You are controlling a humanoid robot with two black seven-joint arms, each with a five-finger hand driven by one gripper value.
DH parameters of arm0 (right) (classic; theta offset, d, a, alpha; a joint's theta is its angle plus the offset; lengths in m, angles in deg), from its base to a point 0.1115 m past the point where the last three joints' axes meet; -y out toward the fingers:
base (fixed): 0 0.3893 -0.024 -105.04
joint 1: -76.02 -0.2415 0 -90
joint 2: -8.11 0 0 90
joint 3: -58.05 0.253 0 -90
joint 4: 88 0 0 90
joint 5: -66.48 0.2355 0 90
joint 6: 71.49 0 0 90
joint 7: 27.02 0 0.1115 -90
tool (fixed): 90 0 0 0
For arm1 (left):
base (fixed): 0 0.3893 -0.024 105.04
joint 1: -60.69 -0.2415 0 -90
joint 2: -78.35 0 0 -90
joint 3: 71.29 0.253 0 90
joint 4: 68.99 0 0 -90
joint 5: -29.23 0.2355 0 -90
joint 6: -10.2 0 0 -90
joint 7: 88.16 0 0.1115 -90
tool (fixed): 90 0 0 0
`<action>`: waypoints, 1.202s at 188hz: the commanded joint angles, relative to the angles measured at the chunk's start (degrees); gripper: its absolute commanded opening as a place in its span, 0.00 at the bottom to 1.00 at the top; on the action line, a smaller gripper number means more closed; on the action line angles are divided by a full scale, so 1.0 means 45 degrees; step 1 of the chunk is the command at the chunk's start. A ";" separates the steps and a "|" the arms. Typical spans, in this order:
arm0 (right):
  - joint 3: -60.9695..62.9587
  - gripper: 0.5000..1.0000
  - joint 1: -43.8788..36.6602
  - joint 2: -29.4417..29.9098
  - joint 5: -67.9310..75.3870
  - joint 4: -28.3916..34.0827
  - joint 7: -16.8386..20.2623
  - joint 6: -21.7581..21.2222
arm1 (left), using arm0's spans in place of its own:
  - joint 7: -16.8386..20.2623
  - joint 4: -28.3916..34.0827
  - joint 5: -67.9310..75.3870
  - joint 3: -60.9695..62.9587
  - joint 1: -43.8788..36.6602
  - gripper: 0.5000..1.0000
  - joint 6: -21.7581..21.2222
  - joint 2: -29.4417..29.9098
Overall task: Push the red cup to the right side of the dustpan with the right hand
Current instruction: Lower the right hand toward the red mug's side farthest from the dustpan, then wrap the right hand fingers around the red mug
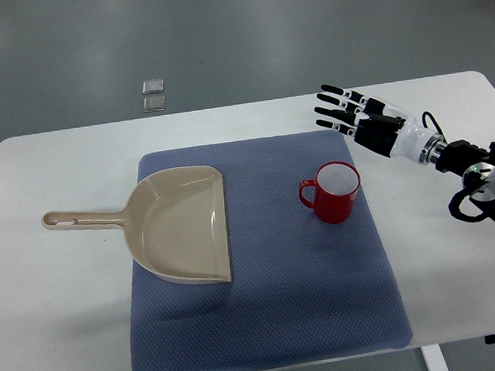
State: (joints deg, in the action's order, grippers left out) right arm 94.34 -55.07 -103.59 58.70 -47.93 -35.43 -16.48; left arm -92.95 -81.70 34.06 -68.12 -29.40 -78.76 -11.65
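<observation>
Red and glossy, the red cup stands upright on a blue-grey mat that covers the middle of a white table. Its inside is white, and its handle sticks out toward the picture's left, pointing at the dustpan. The cup sits on the mat's right half, in the far part of it, with a clear strip of mat between it and the dustpan's straight open edge.

Beige plastic, the dustpan lies flat on the left half of the mat, its open mouth facing right toward the cup. Its long handle reaches left off the mat and onto the bare table, ending in a hanging slot.

From the top view, the right hand comes in from the picture's right edge on a black and white arm. It hovers over the table's far right part, just past the mat's far right corner, up and to the right of the cup and not touching it. Its black fingers are stretched out nearly straight and spread a little, pointing left; they hold nothing.

Beyond the table's far edge lies a grey floor, where two small pale square items sit one behind the other.
</observation>
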 commanded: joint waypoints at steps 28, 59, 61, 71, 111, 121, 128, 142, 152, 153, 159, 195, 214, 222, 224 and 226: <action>0.0060 0.86 0.0127 -0.1273 -0.4871 0.0804 -0.3287 -0.0002 | -0.0028 -0.0006 0.0019 0.0018 -0.0001 1.00 0.0004 0.0000; 0.0041 0.86 0.0654 -0.1995 -0.7488 0.1741 -0.5631 -0.0002 | -0.0028 -0.0006 -0.0001 0.0018 -0.0001 1.00 0.0004 0.0000; 0.0060 0.86 0.0693 -0.2035 -0.7605 0.1761 -0.5709 -0.0002 | -0.0028 -0.0006 0.0019 0.0018 -0.0001 1.00 0.0004 0.0000; 0.0041 0.86 0.0889 -0.2113 -0.8035 0.1820 -0.5908 -0.0002 | -0.0028 -0.0006 0.0019 0.0018 -0.0001 1.00 0.0004 0.0000; 0.0001 0.86 0.1475 -0.1995 -0.9949 0.1800 -0.5908 -0.0002 | -0.0047 -0.0006 0.0019 0.0018 -0.0001 1.00 0.0004 0.0000; -0.0155 0.86 0.1494 -0.1956 -1.0223 0.1820 -0.5908 -0.0002 | -0.0047 -0.0006 0.0019 0.0018 -0.0001 1.00 0.0004 0.0000; -0.0174 0.86 0.1553 -0.1878 -1.0281 0.1800 -0.5908 -0.0002 | -0.0047 -0.0006 0.0019 0.0018 -0.0001 1.00 0.0004 0.0000; -0.0116 0.86 0.1592 -0.1820 -1.0184 0.1800 -0.5908 0.0080 | -0.0047 -0.0006 -0.0001 0.0018 -0.0001 1.00 0.0004 0.0000; -0.0096 0.86 0.1611 -0.1703 -1.0203 0.1683 -0.5908 0.0334 | -0.0047 0.0013 -0.0001 0.0018 -0.0001 1.00 0.0003 0.0000; -0.0096 0.86 0.1611 -0.1703 -1.0203 0.1683 -0.5908 0.0334 | -0.0047 0.0013 -0.0001 0.0018 -0.0001 1.00 0.0004 0.0000; -0.0077 0.86 0.1631 -0.1605 -1.0203 0.1624 -0.5908 0.0549 | -0.0047 0.0013 -0.0001 0.0018 -0.0001 1.00 0.0004 0.0000; -0.0018 0.86 0.1826 -0.1429 -1.0164 0.1409 -0.5908 0.1466 | -0.0047 0.0013 -0.0001 0.0018 -0.0001 1.00 0.0004 0.0000; 0.0021 0.86 0.1865 -0.1078 -1.0164 0.1253 -0.5908 0.1779 | -0.0067 0.0013 -0.0001 0.0018 -0.0001 1.00 -0.0016 0.0000; 0.0021 0.86 0.1885 -0.1019 -1.0164 0.1195 -0.5908 0.1799 | -0.0047 0.0013 -0.0001 0.0018 -0.0001 1.00 0.0004 0.0000; 0.0021 0.86 0.1885 -0.1000 -1.0164 0.1175 -0.5908 0.1799 | -0.0047 0.0013 -0.0001 -0.0001 -0.0001 1.00 0.0004 0.0000; 0.0021 0.86 0.1904 -0.0999 -1.0164 0.1175 -0.5908 0.1799 | -0.0047 0.0013 -0.0001 -0.0001 -0.0001 1.00 0.0004 0.0000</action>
State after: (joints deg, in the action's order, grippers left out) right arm 94.34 -46.75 -108.98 12.93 -42.08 -62.02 -9.06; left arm -93.17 -81.65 34.06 -68.04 -29.39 -78.74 -11.65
